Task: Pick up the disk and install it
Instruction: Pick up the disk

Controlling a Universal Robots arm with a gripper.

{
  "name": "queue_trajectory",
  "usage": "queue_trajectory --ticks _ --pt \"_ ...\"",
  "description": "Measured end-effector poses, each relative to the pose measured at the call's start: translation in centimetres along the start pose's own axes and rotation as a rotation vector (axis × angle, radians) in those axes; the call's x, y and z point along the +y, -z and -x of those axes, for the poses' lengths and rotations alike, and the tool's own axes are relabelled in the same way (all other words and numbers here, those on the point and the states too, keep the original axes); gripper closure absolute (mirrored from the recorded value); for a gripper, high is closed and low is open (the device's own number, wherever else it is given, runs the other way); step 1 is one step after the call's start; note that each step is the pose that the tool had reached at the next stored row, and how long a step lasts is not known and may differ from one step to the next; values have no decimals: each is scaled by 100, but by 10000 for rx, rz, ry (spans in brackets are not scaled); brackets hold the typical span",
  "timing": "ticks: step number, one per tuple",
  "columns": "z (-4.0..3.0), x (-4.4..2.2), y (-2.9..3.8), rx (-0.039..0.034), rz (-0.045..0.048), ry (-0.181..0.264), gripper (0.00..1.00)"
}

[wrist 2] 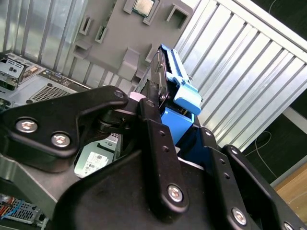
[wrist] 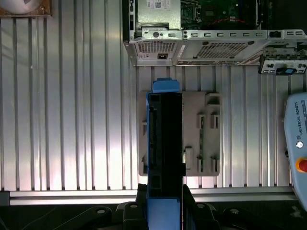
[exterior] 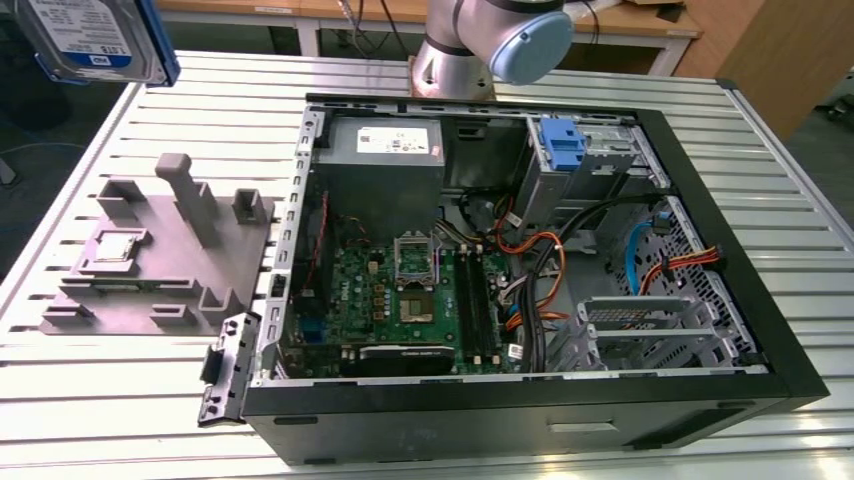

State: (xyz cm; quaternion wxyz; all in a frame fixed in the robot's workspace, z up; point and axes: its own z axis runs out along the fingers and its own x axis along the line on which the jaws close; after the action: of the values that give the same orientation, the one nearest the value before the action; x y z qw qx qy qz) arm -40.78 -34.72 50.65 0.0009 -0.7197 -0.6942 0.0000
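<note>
The disk [exterior: 91, 38] hangs high over the table's far corner at the exterior view's left, its white-and-blue label facing the camera inside a blue carrier frame. In the second wrist view my gripper [wrist 2: 172, 120] is shut on the disk [wrist 2: 178, 93], with black fingers [wrist 2: 152, 125] pressed on both faces. The first wrist view shows the disk [wrist: 165, 139] edge-on above the grey fixture [wrist: 204, 129], held by the gripper [wrist: 164, 203]. The open computer case [exterior: 534, 400] lies at the exterior view's right, with a drive bay [exterior: 594, 150] at its back.
A grey moulded fixture [exterior: 160, 255] with upright posts and a small silver chip [exterior: 118, 245] sits on the slatted metal table [exterior: 80, 390]. A bare blue bracket [exterior: 567, 148] sits in the bay. Cables [exterior: 547, 270] cross the case. A pendant [wrist: 297, 143] lies beside the fixture.
</note>
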Motion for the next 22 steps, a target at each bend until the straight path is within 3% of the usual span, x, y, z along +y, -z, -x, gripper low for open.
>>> queue_trajectory --ticks 22 --pt "-1 52 0 0 1 0 63"
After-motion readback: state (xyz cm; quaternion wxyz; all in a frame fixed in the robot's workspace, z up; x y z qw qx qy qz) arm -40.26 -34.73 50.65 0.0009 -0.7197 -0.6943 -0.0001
